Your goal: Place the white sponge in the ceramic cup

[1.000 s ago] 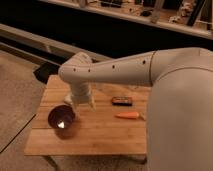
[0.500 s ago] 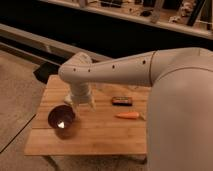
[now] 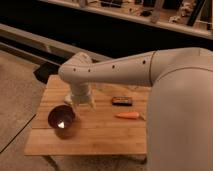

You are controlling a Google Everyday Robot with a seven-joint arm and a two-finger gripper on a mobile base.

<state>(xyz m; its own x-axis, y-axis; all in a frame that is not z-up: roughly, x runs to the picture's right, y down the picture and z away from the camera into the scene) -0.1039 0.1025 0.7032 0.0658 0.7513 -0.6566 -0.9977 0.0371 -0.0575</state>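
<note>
My gripper (image 3: 81, 103) hangs from the white arm over the left half of the wooden table (image 3: 100, 137), just behind and to the right of a wide dark maroon bowl (image 3: 61, 120). A small bright patch shows inside the bowl; I cannot tell what it is. The white sponge and the ceramic cup do not show; the arm's wrist covers the table's surface behind the bowl.
A small black object (image 3: 121, 101) lies right of the gripper, and an orange carrot-like item (image 3: 127, 115) lies just in front of it. My large white arm covers the table's right side. A dark counter runs along the back.
</note>
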